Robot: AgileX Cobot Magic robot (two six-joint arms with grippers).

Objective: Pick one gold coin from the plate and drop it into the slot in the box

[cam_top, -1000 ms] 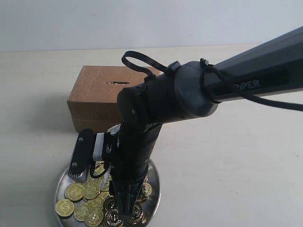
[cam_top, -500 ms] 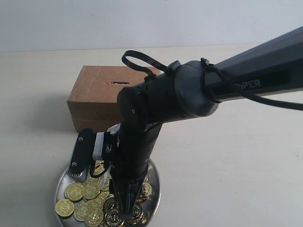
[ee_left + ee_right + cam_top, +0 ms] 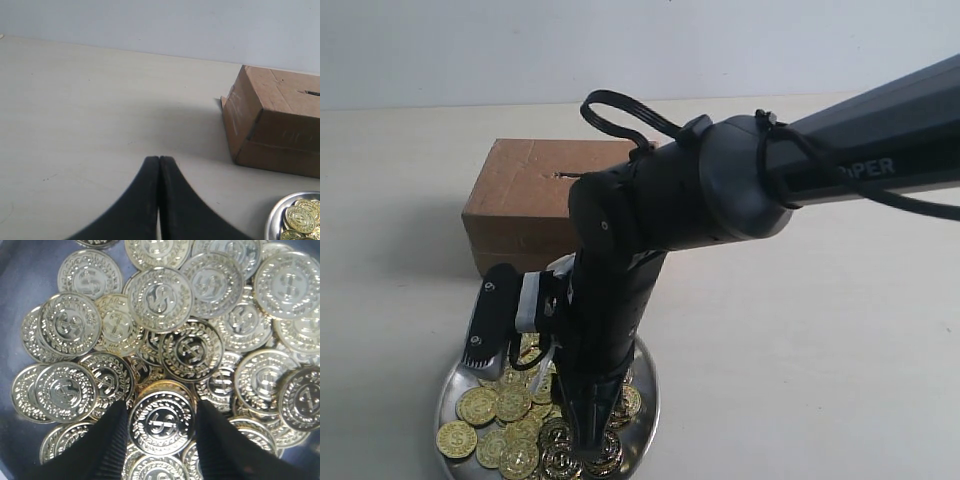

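Note:
Several gold coins point(image 3: 500, 420) are heaped in the round silver plate point(image 3: 447, 392) at the front of the table. My right gripper point(image 3: 588, 452) points straight down into the heap. In the right wrist view its two black fingertips point(image 3: 117, 432) press on opposite edges of one gold coin point(image 3: 161, 421), which lies flat and fills the gap of the gripper point(image 3: 161, 412). Behind the plate stands the brown cardboard box point(image 3: 520, 205) with its dark slot point(image 3: 565, 175) on top. My left gripper point(image 3: 159, 159) is shut on nothing, hovering over bare table apart from the box point(image 3: 280, 120).
The right arm's thick black forearm point(image 3: 840, 170) reaches in from the right and hides the box's right part and the plate's middle. A wrist camera block point(image 3: 490, 320) hangs over the plate's left side. A pale wall closes off the back.
The right arm has risen a little over the plate. The box, plate and loose coins have stayed where they were.

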